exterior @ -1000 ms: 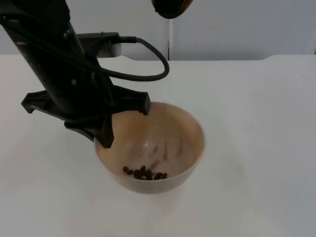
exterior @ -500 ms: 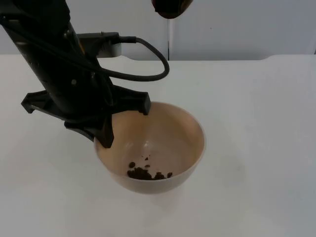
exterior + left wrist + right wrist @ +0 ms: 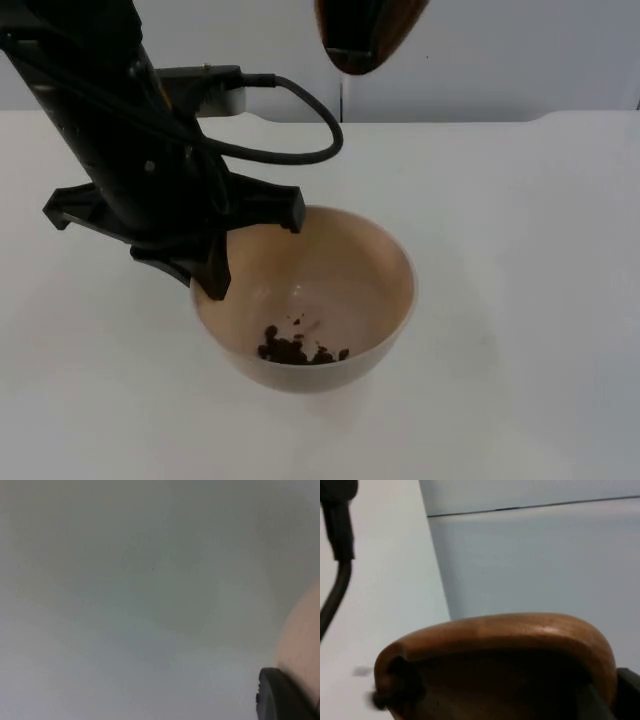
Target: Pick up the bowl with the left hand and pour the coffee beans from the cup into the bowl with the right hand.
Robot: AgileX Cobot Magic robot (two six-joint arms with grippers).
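Observation:
A beige bowl (image 3: 372,262) hangs tilted over the white table (image 3: 520,250) in the top view. A small heap of dark coffee beans (image 3: 298,352) lies at its low near side. My left gripper (image 3: 212,272) is shut on the bowl's left rim. In the left wrist view, one black fingertip (image 3: 280,696) presses on the bowl's outer wall (image 3: 304,640). A brown wooden cup (image 3: 366,30) hangs tipped high above the bowl's far side. My right gripper (image 3: 610,695) is shut on the cup (image 3: 495,645), whose rim curves close before the wrist camera.
The grey partition wall (image 3: 520,50) ends the table at the back. The left arm (image 3: 110,130) slants across the table's left half. Bare white table lies right of the bowl and in front of it.
More beans have dropped into the bowl and settled in one heap. The cup has come lower and slightly to the right. The left arm and the bowl have held still.

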